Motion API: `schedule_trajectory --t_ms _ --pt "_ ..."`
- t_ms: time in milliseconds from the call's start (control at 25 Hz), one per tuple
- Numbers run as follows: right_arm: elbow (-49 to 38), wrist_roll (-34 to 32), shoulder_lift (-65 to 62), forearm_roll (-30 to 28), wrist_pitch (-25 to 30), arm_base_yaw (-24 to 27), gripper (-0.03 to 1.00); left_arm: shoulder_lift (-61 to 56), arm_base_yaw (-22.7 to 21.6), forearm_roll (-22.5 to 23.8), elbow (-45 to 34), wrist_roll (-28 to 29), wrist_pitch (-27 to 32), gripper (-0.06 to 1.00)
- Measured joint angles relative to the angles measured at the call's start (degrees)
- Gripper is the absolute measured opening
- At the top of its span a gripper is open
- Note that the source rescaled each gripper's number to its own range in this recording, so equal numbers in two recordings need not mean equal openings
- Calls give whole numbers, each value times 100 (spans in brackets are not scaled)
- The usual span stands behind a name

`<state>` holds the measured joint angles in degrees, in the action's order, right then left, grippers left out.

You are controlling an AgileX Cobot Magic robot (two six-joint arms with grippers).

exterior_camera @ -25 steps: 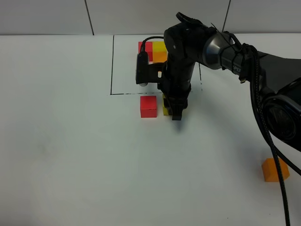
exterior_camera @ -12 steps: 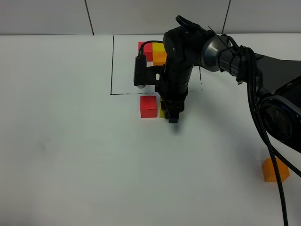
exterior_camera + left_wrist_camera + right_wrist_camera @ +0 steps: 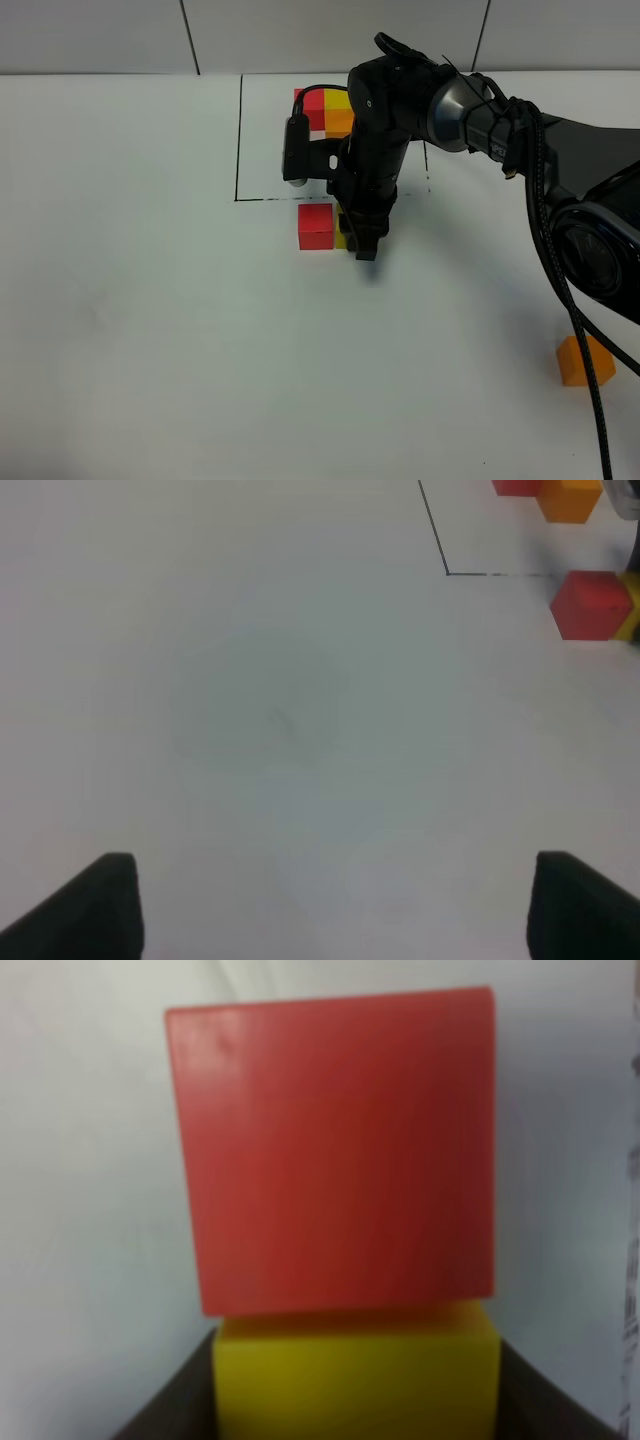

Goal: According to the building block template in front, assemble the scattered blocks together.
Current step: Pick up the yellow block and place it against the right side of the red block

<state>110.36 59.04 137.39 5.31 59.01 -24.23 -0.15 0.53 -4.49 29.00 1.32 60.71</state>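
Since a second ago your right gripper (image 3: 366,249) has slid the yellow cube (image 3: 355,1375) leftwards, so it now sits up against the red cube (image 3: 316,227) instead of apart from it.

Left to right: your left gripper (image 3: 335,910) hangs over bare table (image 3: 150,320), fingers spread wide, nothing between them. Next comes the red cube with the yellow cube against its right side, both just in front of the framed template (image 3: 330,108). The right gripper's jaws are closed on two opposite faces of the yellow cube, so I'd call that a grab, not a shove. Way off to the right sits the orange cube (image 3: 575,365), well apart from the rest.

Count: three loose cubes, one per colour, plus one template. They look light, rigid and pretty slidey on that top, so pinch the orange cube across two opposite flat faces, dead centre, or I reckon it'll twist.
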Motion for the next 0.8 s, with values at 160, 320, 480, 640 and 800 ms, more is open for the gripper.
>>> schedule_trajectory --t_ms 160,320,480,640,800 --pt "5 26 7 61 -13 0 0 0 0 0 0 0 0 72" --pt "40 36 36 69 9 0 0 0 0 0 0 0 0 72" --pt "42 44 41 74 20 0 0 0 0 0 0 0 0 72" --pt "46 126 41 74 20 0 0 0 0 0 0 0 0 72" --pt "46 283 41 63 20 0 0 0 0 0 0 0 0 72"
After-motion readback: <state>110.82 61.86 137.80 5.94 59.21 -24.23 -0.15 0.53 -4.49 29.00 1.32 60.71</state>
